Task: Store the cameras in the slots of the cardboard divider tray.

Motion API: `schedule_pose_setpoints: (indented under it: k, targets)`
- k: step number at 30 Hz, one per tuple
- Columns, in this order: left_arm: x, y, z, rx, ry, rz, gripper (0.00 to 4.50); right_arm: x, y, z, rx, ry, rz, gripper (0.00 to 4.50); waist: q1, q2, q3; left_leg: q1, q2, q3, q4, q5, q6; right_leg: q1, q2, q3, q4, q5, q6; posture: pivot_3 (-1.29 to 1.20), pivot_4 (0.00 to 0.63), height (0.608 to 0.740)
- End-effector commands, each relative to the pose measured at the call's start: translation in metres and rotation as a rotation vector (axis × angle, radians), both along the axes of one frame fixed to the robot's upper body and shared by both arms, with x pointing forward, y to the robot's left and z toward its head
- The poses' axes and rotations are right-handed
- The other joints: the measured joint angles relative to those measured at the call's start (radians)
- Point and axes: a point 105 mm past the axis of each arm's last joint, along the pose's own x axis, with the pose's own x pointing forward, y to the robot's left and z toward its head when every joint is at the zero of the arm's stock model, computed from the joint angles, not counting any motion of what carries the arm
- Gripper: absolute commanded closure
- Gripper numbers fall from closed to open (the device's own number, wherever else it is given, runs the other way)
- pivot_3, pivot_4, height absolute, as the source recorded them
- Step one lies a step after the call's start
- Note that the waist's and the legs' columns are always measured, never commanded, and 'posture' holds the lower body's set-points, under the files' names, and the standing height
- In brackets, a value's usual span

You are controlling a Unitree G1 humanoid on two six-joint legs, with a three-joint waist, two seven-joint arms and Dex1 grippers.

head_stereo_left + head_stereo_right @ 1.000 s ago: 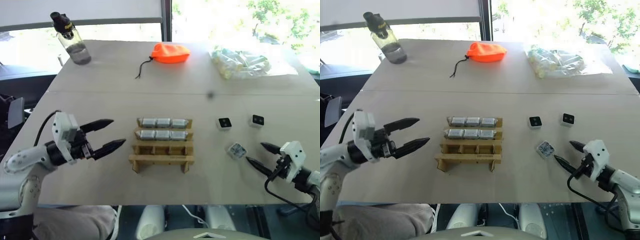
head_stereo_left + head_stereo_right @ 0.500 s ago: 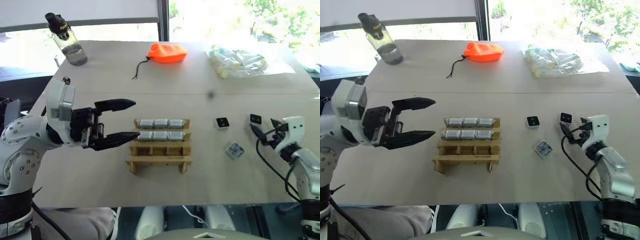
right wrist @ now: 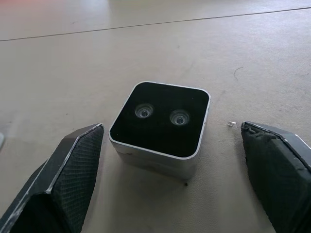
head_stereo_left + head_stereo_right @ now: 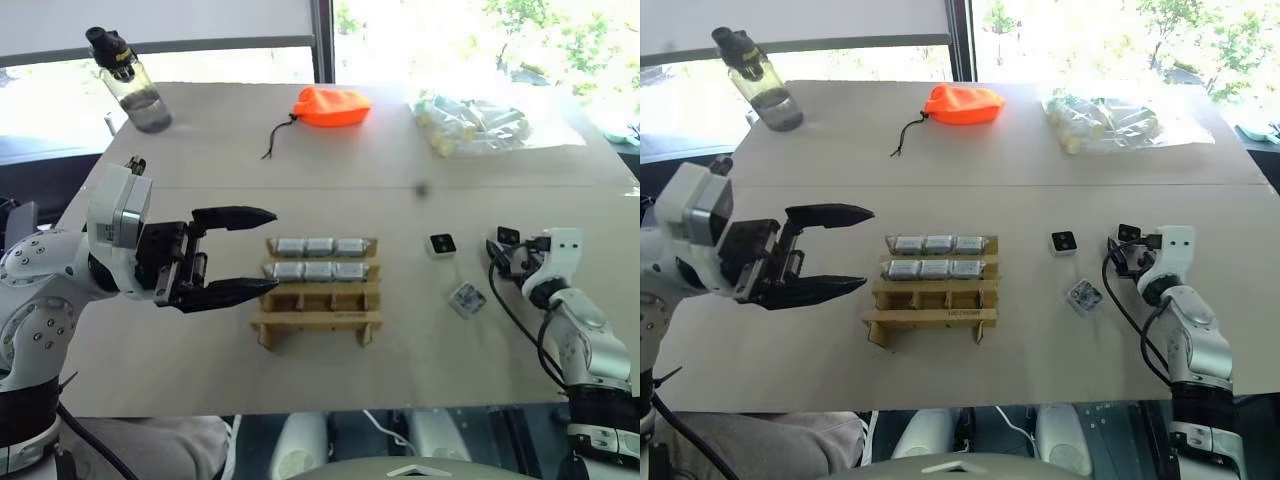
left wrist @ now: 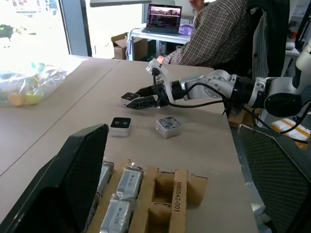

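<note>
Reaching forward, right gripper (image 3: 172,182) now brackets the silver-cased, black-faced square camera (image 3: 160,127), jaws open; centre it before closing; left gripper (image 4: 245,252) open too

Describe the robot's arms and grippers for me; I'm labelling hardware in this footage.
Both arms are silver-grey, built of rounded joint housings. Each wrist ends in a white boxy block, and each gripper has two black tapered fingers. The left gripper sits on a black mechanism behind its fingers. Black cables loop loosely along the forearm behind the right gripper. The finger pads show a fine woven texture.
</note>
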Motion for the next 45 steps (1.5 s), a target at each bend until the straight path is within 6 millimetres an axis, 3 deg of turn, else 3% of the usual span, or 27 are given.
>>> schedule_pose_setpoints:
  k: [1, 2, 5, 7, 9, 13, 16, 20, 27, 33, 36, 39, 45]
  targets:
    - [-0.002, 0.0, 0.006, 0.029, -0.039, -0.025, 0.05, 0.004, 0.008, 0.004, 0.0, -0.02, 0.006, 0.02, -0.002, 0.0, 0.0, 0.0, 0.0, 0.0, 0.0, 0.0, 0.0, 0.0, 0.0, 0.0, 0.0, 0.0, 0.0, 0.0, 0.15, 0.726]
    - [-0.002, 0.001, 0.006, 0.031, -0.039, -0.024, 0.05, 0.003, 0.008, 0.003, 0.0, -0.021, 0.003, 0.02, -0.002, 0.0, 0.0, 0.0, 0.0, 0.001, 0.0, 0.0, 0.0, 0.0, 0.0, 0.001, 0.0, 0.0, 0.0, 0.0, 0.15, 0.726]
    - [-0.001, 0.001, 0.005, 0.034, -0.038, -0.022, 0.05, 0.001, 0.006, 0.002, -0.014, -0.025, -0.013, 0.75, -0.001, 0.0, 0.0, 0.0, 0.0, 0.0, 0.0, 0.0, 0.0, 0.0, 0.0, 0.0, 0.0, 0.0, 0.0, 0.0, 0.15, 0.726]
    - [0.001, 0.002, 0.004, 0.032, -0.033, -0.011, 0.05, 0.0, 0.005, 0.002, -0.023, -0.031, -0.009, 1.9, 0.0, 0.0, 0.0, 0.0, 0.0, 0.0, 0.0, 0.0, 0.0, 0.0, 0.0, 0.0, 0.0, 0.0, 0.0, 0.0, 0.15, 0.726]
    - [0.003, 0.002, 0.002, 0.038, -0.028, 0.0, 0.05, -0.002, 0.005, 0.001, -0.024, -0.032, -0.011, 2.47, 0.0, 0.0, 0.0, 0.0, 0.0, 0.0, 0.0, 0.0, 0.0, 0.0, 0.0, 0.0, 0.0, 0.0, 0.0, 0.0, 0.15, 0.726]
    - [0.008, 0.001, -0.003, 0.051, -0.016, 0.026, 0.05, -0.003, 0.001, 0.006, -0.058, -0.057, -0.015, 2.52, 0.001, 0.0, 0.0, 0.0, 0.0, 0.0, 0.0, 0.0, 0.0, 0.0, 0.0, 0.0, 0.0, 0.0, 0.0, 0.0, 0.15, 0.726]
    - [0.025, 0.003, -0.01, 0.082, -0.002, 0.139, 0.05, -0.003, 0.011, 0.023, -0.154, -0.129, 0.098, 2.52, 0.003, 0.001, 0.001, 0.0, 0.0, 0.0, 0.0, 0.0, 0.0, 0.0, 0.0, 0.0, 0.0, 0.0, 0.0, 0.0, 0.15, 0.726]
    - [0.045, -0.001, -0.019, 0.106, 0.037, 0.243, 0.05, -0.014, 0.052, 0.053, -0.424, -0.29, 0.468, 2.52, 0.003, 0.002, 0.001, 0.0, -0.001, 0.0, 0.0, 0.0, 0.0, 0.0, 0.0, 0.0, 0.0, 0.0, 0.0, 0.0, 0.15, 0.726]
    - [0.067, -0.019, -0.025, 0.106, 0.167, 0.259, 0.05, -0.03, 0.124, 0.095, -0.757, -0.575, 0.954, 2.52, 0.0, 0.001, 0.003, -0.001, 0.0, 0.0, 0.0, 0.0, 0.0, -0.001, 0.001, 0.0, 0.0, 0.0, 0.0, 0.0, 0.15, 0.726]
    - [0.081, -0.042, -0.031, 0.128, 0.173, 0.124, 0.05, -0.034, 0.184, 0.093, -1.316, -0.885, 1.314, 2.52, 0.002, 0.0, 0.003, -0.001, -0.002, -0.001, 0.001, 0.0, 0.0, -0.001, 0.002, -0.003, 0.0, 0.0, 0.0, 0.0, 0.15, 0.726]
    - [0.088, -0.049, -0.033, 0.156, 0.195, 0.081, 0.05, -0.036, 0.198, 0.093, -1.433, -1.007, 1.407, 2.52, 0.006, -0.001, 0.003, -0.005, -0.002, 0.0, 0.001, 0.0, 0.0, -0.005, 0.001, -0.003, 0.0, 0.0, 0.0, 0.0, 0.15, 0.726]
    - [0.096, -0.048, -0.041, 0.295, 0.19, 0.078, 0.05, -0.034, 0.205, 0.095, -1.504, -1.068, 1.46, 2.52, 0.006, -0.001, 0.004, -0.008, -0.002, 0.001, 0.001, 0.0, 0.0, -0.008, 0.0, -0.004, 0.0, 0.0, 0.0, 0.0, 0.15, 0.726]
    - [0.098, -0.045, -0.043, 0.416, 0.217, 0.031, 0.05, -0.024, 0.216, 0.101, -1.58, -1.129, 1.465, 2.52, 0.002, -0.001, 0.004, -0.007, -0.001, 0.001, 0.001, 0.0, 0.0, -0.007, 0.0, -0.005, 0.002, 0.0, 0.0, 0.0, 0.15, 0.726]
